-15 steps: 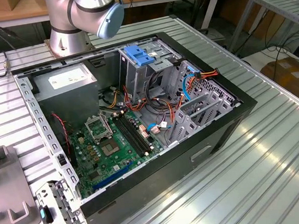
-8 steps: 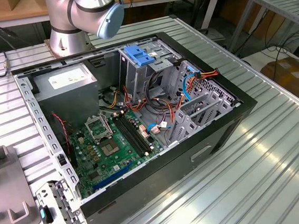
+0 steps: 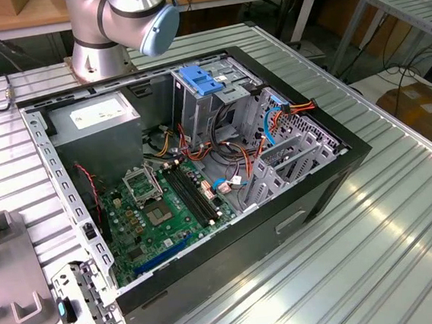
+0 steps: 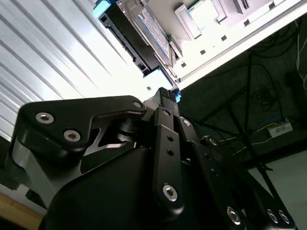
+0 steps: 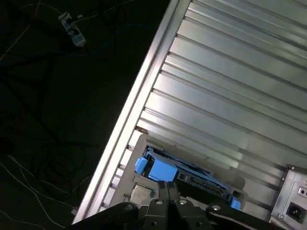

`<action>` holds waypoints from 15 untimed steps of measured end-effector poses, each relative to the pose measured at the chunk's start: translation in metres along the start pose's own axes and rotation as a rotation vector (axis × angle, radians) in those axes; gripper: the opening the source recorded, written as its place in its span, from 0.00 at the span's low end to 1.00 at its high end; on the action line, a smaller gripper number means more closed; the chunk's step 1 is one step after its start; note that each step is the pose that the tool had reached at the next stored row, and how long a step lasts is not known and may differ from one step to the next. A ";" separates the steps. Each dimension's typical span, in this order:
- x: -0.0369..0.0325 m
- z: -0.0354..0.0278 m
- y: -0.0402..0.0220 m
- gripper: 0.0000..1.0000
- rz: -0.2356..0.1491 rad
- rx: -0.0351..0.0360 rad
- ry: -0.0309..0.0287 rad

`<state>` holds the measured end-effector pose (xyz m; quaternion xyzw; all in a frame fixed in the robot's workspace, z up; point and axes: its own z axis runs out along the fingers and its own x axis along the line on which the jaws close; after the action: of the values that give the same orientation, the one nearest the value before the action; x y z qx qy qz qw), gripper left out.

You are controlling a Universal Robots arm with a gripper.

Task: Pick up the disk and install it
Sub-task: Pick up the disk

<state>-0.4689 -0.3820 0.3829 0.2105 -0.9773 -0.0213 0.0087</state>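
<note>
Black end effector (image 5: 168, 186), its two fingers pressed together and gripping nothing, as both wrist views show. It hangs over the disk (image 5: 192, 178), lined up near one bright blue end of the carrier rail; whether it touches cannot be told. The disk sits in a pale grey holder (image 5: 146, 143) on the ribbed metal tabletop (image 5: 230, 96), close to the tabletop's edge, with dark floor (image 5: 57, 120) beyond.

Likely risk: with the fingers together, a descent would strike the disk's top rather than straddle it, and a knock could tip it towards that edge.

In the exterior view, the open computer case (image 3: 212, 281) holds loose cables (image 3: 222, 142) beside the blue-topped drive cage (image 3: 201, 83). These could snag the disk.
</note>
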 end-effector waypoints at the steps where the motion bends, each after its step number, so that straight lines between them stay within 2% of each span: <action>1: 0.0000 0.0000 0.0000 0.11 -0.016 0.0001 0.0007; 5: 0.0000 0.0000 0.0000 0.11 -0.125 0.0011 0.0056; 7: 0.0000 0.0000 0.0000 0.11 -0.163 0.0014 0.0074; 8: 0.0000 0.0000 0.0000 0.11 -0.214 0.0018 0.0097; 10: 0.0000 0.0000 0.0000 0.11 -0.256 0.0022 0.0116; 11: 0.0000 0.0000 0.0000 0.11 -0.293 0.0024 0.0133; 12: 0.0000 0.0001 0.0000 0.11 -0.363 0.0030 0.0164; 15: 0.0000 0.0003 0.0000 0.11 -0.427 0.0036 0.0193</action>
<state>-0.4689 -0.3820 0.3826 0.4132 -0.9104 -0.0189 0.0130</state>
